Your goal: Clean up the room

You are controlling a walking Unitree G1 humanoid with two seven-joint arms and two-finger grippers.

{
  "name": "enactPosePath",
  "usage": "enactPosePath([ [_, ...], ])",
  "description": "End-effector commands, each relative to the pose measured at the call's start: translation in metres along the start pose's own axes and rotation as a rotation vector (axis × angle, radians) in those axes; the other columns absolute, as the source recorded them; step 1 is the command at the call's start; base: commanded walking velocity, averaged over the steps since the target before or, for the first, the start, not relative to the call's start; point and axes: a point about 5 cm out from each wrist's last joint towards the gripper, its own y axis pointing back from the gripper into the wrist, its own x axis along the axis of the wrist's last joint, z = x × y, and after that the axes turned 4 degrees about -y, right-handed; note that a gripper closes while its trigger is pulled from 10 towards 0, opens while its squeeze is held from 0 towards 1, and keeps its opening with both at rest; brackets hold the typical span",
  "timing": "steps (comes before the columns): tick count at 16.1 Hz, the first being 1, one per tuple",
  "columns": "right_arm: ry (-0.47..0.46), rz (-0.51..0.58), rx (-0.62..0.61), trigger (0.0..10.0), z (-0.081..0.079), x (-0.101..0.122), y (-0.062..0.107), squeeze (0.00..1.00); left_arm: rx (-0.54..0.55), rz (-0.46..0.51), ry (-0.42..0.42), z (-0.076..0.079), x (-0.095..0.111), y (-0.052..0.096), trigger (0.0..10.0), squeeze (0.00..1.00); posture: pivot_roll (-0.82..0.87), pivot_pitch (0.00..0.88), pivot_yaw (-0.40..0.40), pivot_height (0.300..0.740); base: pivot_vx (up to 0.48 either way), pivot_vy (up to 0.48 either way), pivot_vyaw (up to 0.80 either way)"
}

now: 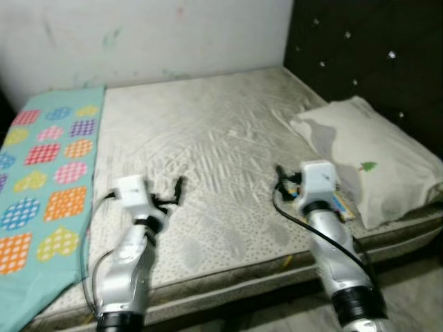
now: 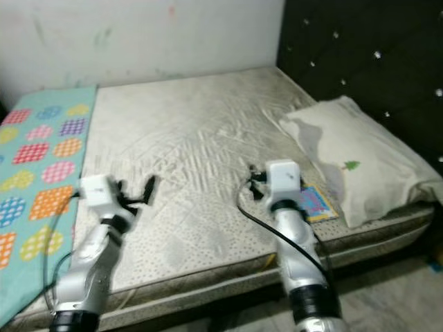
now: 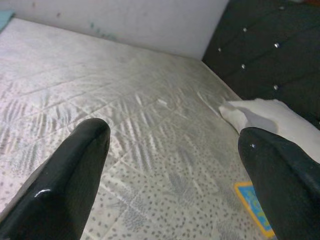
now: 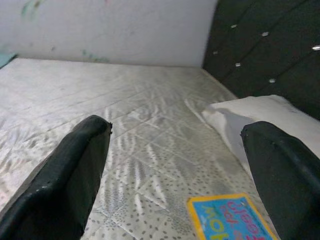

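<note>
— What sort of place is this?
— A bedroom in a home; a bare quilted mattress (image 1: pixel 208 166) lies against a scuffed white wall (image 1: pixel 138 34); a dark tufted headboard (image 1: pixel 374 48) stands at one end.
— Anything else?
— A pillow (image 1: pixel 374 159) by the headboard; a bright patterned blanket (image 1: pixel 41 180) along the mattress's left side.

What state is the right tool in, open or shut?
Open. The right wrist view shows its two black fingers spread wide apart, bare mattress between them, nothing held.
</note>
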Motion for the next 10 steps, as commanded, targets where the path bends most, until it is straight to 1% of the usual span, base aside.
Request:
enactPosePath([
  [1,-0.009,0.025,0.025,10.0,-0.0084,0.0063,-0.0027,0.0,0.017,0.01,-0.019,-0.0065,0.0045,-0.0002,10.0,0.0,-0.1,0.0,0.028,0.74,0.0,0.476,0.0],
  [4,-0.008,0.027,0.031,10.0,-0.0088,0.0061,-0.0025,0.0,0.013,0.009,-0.023,-0.0061,0.004,-0.0003,10.0,0.0,-0.1,0.0,0.029,0.74,0.0,0.479,0.73],
  [7,-0.01,0.025,0.03,10.0,-0.0079,0.0061,-0.0036,0.0,0.002,0.02,-0.027,-0.0044,0.005,-0.0001,10.0,0.0,-0.1,0.0,0.029,0.74,0.0,0.432,0.0],
  [10,-0.009,0.023,0.028,10.0,-0.0078,0.0054,-0.0033,0.0,-0.04,0.047,-0.012,0.0001,0.0082,0.0009,10.0,0.0,-0.1,0.0,0.028,0.74,0.0,0.0,0.0],
])
